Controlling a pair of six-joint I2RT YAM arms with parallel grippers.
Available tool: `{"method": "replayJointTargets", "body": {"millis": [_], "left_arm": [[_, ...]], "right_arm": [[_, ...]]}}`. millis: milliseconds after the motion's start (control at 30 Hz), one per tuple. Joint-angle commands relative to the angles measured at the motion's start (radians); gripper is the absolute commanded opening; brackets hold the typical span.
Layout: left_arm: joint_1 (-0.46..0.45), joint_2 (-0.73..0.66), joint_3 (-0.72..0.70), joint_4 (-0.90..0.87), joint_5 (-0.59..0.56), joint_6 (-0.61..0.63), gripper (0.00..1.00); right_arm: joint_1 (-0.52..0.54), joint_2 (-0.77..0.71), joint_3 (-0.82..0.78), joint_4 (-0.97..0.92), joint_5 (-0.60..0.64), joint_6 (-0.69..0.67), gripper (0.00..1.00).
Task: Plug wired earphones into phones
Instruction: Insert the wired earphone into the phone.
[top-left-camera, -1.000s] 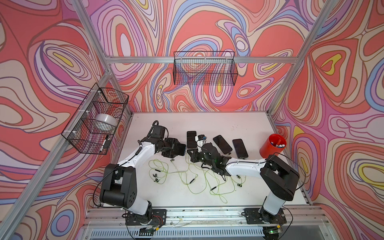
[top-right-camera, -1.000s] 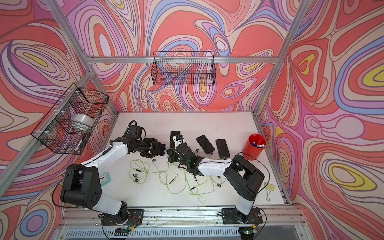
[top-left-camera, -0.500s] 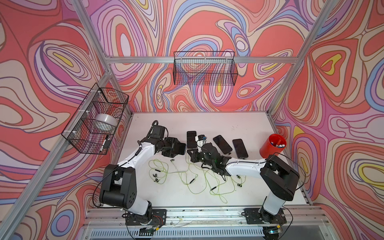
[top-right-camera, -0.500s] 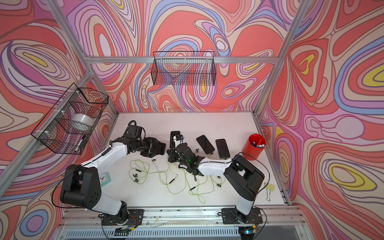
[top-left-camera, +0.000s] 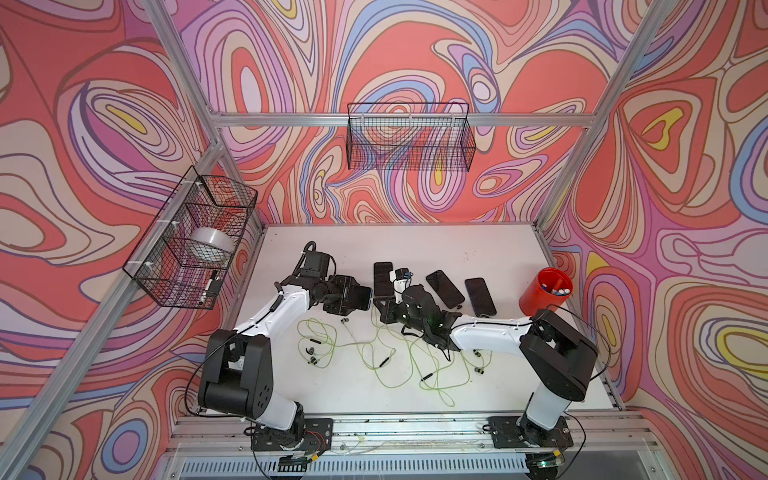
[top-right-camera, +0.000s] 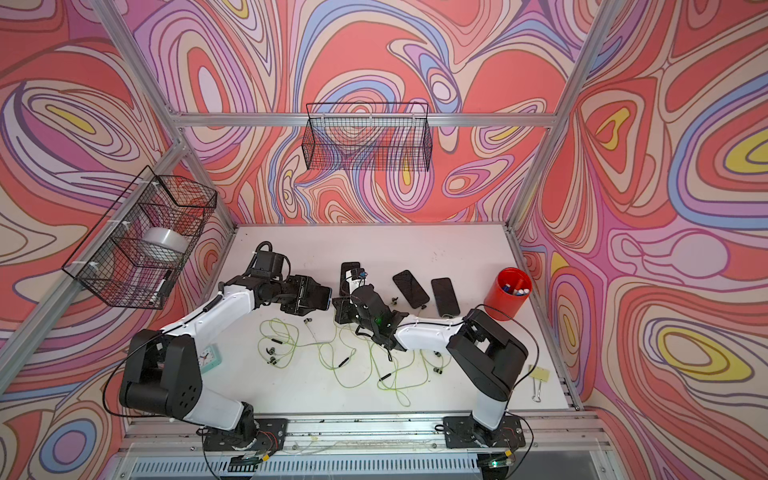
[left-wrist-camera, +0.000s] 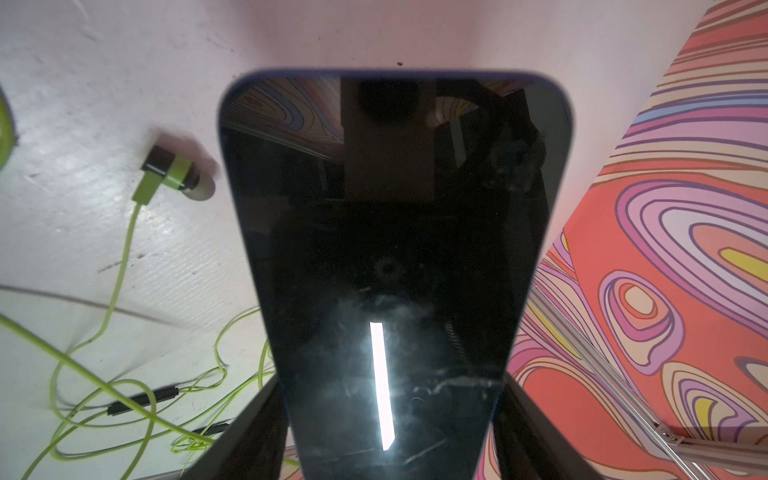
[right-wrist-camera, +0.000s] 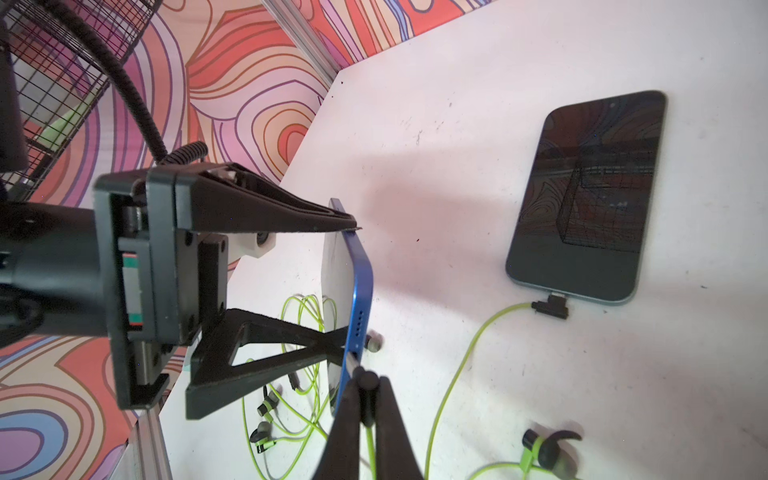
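Observation:
My left gripper (top-left-camera: 352, 294) (left-wrist-camera: 390, 415) is closed on the long sides of a blue-edged phone (left-wrist-camera: 395, 249) (right-wrist-camera: 359, 291), held on edge above the table. My right gripper (right-wrist-camera: 366, 384) (top-left-camera: 380, 308) is shut on the dark plug (right-wrist-camera: 368, 379) of a yellow-green earphone cord. The plug's metal tip touches the held phone's bottom edge; how deep it sits I cannot tell. Three more phones (top-left-camera: 382, 278) (top-left-camera: 444, 289) (top-left-camera: 480, 296) lie flat behind. One flat phone (right-wrist-camera: 590, 195) has a plug (right-wrist-camera: 550, 309) at its port. Tangled earphones (top-left-camera: 374, 353) cover the table's front.
A red cup (top-left-camera: 544, 291) with markers stands at the right. A mint clock (top-right-camera: 208, 357) sits by the left arm's base, and a binder clip (top-right-camera: 538, 378) lies at the front right. Wire baskets (top-left-camera: 409, 141) (top-left-camera: 195, 241) hang on the back and left walls.

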Motion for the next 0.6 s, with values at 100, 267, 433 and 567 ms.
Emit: {"method": "replayJointTargets", "body": {"millis": [100, 267, 433, 567], "left_arm": [[-0.004, -0.040, -0.007, 0.038, 0.017, -0.027, 0.00], [-0.004, -0.052, -0.005, 0.034, 0.015, -0.035, 0.00], [-0.007, -0.069, -0.005, 0.030, 0.007, -0.043, 0.00], [-0.016, -0.075, -0.009, 0.036, -0.003, -0.051, 0.00]], "right_arm": [[0.003, 0.042, 0.036, -0.015, 0.004, 0.008, 0.00], [0.003, 0.060, 0.054, -0.040, 0.000, 0.017, 0.00], [0.003, 0.078, 0.070, -0.055, -0.001, 0.033, 0.00], [0.003, 0.085, 0.085, -0.065, -0.004, 0.045, 0.00]]}}
